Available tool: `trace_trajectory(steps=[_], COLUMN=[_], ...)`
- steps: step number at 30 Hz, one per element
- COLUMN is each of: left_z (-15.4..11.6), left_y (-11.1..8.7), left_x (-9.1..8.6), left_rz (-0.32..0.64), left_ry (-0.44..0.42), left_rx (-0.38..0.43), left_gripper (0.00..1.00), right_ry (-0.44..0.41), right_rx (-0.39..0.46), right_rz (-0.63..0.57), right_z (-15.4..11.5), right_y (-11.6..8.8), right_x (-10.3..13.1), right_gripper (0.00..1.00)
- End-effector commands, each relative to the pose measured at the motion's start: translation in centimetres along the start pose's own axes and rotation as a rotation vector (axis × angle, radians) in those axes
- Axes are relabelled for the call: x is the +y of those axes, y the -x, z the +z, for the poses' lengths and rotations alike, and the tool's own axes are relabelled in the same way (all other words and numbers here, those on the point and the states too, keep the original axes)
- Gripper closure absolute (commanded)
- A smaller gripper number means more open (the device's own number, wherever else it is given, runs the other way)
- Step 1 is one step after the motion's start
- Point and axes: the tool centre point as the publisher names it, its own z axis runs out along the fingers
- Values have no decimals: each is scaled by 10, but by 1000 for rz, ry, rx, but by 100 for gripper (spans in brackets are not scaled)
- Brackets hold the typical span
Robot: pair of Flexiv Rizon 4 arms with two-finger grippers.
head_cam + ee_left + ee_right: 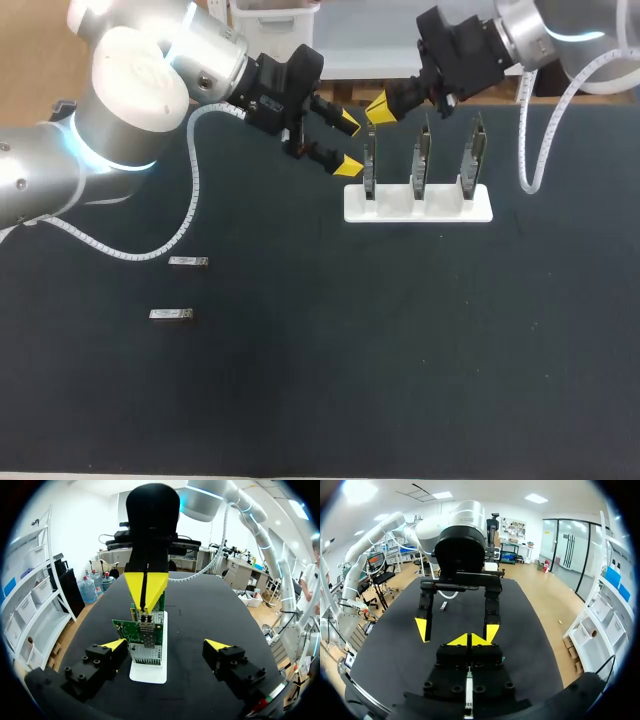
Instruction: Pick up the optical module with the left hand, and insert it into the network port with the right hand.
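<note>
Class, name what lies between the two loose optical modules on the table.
Nothing: the head view shows only bare black table between the upper module and the lower module.

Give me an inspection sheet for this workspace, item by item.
Surface: dark table, flat.
Job's things: three upright circuit boards in white holder; two optical modules lying loose on the table.
Clutter: nothing seen.
Grippers: left gripper open beside the end board; right gripper shut and empty above that board.
Cables: white conduits on both arms, the left one's looping over the table.
Surroundings: white shelves, desks and a person.
</note>
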Motion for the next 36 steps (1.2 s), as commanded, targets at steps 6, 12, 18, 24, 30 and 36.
trace_trajectory(steps=[6,12,18,24,30,36], left_z=[0,0,0,0,0,0], left_y=[1,1,1,1,1,1], left_x=[4,4,4,4,4,4], left_rz=[0,0,0,0,0,0], left_ry=[-8,-8,-8,-8,-8,-8], left_rx=[4,4,4,4,4,4], left_gripper=[0,0,0,0,0,0], right_ry=[4,8,17,23,23,21], right_rx=[8,12,22,28,31,39], right_rz=[7,11,20,25,27,32], right_z=[1,2,5,6,8,9], right_y=[-3,-4,-8,-10,-11,-15], right_x=[-2,-3,-1,1,2,2], right_gripper=[100,100,100,100,100,100])
